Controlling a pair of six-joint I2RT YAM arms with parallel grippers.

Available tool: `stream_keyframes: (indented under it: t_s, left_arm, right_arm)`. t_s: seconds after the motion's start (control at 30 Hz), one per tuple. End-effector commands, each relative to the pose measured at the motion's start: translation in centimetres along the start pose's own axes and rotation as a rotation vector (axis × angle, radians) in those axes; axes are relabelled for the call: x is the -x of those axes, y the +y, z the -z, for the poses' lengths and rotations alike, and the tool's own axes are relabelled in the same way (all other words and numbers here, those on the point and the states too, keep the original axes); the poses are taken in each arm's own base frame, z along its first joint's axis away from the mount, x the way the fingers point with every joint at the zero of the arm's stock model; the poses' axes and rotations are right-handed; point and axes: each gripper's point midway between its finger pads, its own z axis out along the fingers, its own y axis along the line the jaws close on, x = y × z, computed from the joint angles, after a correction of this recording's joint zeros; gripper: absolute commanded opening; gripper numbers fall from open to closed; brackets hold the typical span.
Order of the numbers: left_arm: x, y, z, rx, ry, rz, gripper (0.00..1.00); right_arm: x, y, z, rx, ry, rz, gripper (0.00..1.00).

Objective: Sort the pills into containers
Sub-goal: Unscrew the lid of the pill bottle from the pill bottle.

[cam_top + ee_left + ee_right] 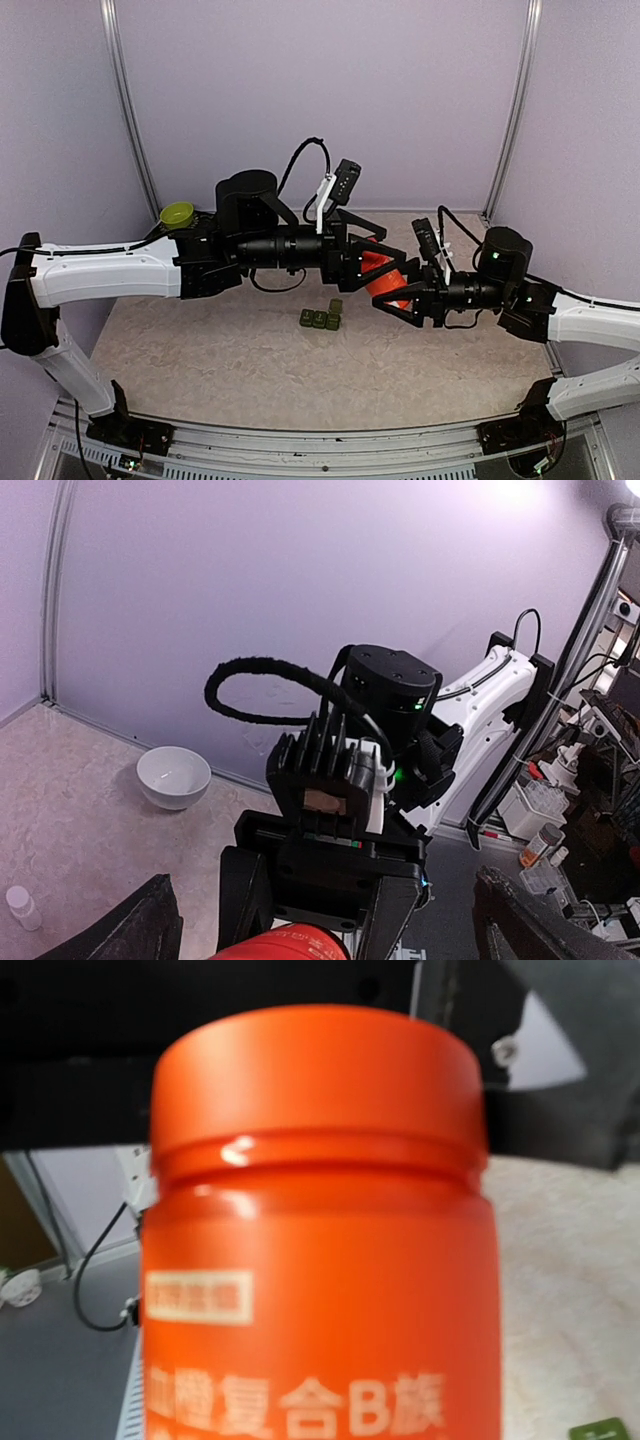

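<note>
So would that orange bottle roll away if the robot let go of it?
Probably: the orange bottle is round, so on its side it would likely roll. Its glossy plastic looks slippery. Standing, its wide body looks hard to tip.

Top view: soft, even light, the lavender walls flat, only faint shade under the arms on the counter (200, 360). The black arm housings swallow detail, and the containers (321, 318) read as small dark blobs. Left wrist: a hot white flare in the upper right corner (blown right out), a mild sheen inside the white bowl (173, 777), mid-frame crisp. Right wrist: the red bottle (320, 1260) fills the frame in soft focus, one small glint under its lid, background all blur
</note>
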Motion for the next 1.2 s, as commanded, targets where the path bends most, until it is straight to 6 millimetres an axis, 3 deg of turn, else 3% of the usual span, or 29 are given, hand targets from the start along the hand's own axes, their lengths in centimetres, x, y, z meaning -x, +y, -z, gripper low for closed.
stream_keyframes:
  t_s: [0.0, 0.8, 1.17]
  left_arm:
    - [0.7, -1.6, 0.7, -0.041, -0.025, -0.034, 0.99]
    - [0.9, -2.2, 3.1, -0.003, -0.041, -0.052, 0.99]
    - [2.8, -0.2, 2.9, 0.073, -0.062, -0.071, 0.99]
  right_arm:
    - [0.8, -1.8, 0.8, -0.135, -0.038, 0.001, 0.02]
    - [2.5, -2.6, 3.5, -0.231, -0.083, 0.048, 0.02]
    - [2.4, 1.1, 2.1, 0.017, -0.070, 0.051, 0.02]
